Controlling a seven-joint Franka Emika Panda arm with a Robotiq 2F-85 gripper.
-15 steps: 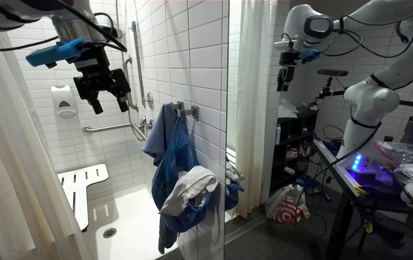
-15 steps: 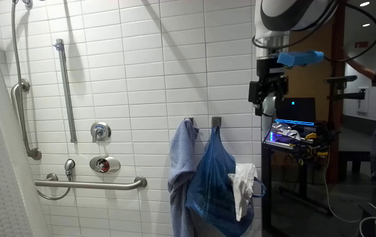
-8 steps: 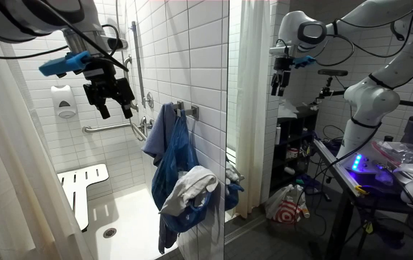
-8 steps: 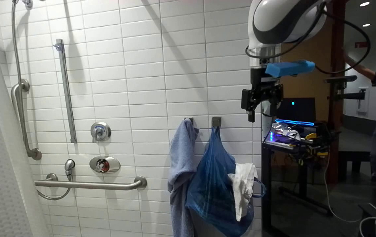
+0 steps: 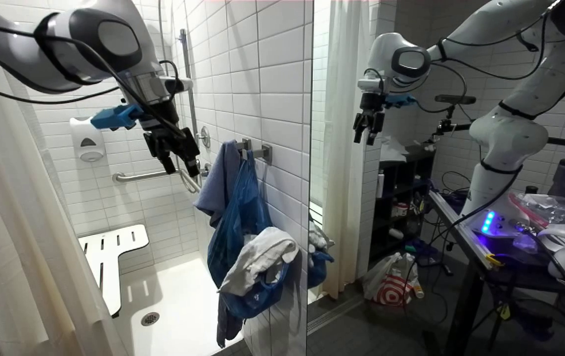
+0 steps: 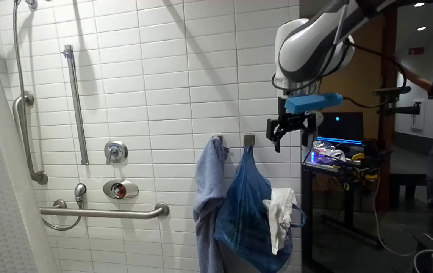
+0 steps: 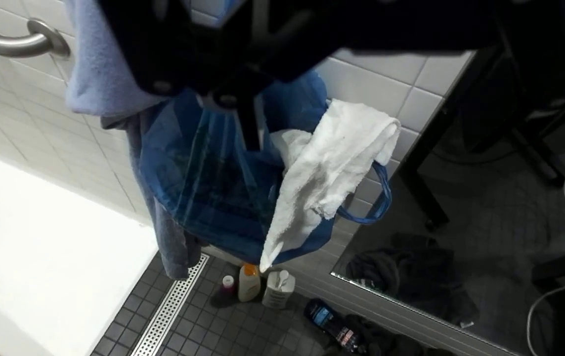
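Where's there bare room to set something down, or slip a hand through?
White seat, where the curtain leaves it visible; shower floor around the drain; for a hand, the wall strip between grab bar and blue towel. Crowded: towel, blue bag and white cloth hang together, with bottles below.

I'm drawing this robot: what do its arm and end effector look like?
The arm is white and rounded, with dark grey covers and black cables. The end effector is black, angular and two-fingered, with a blue block mounted beside it.

Red bullseye logo (image 5: 391, 296) on a white plastic bag (image 5: 403, 268), lettering (image 7: 322, 315) on the dark bottle (image 7: 333, 326) illegible
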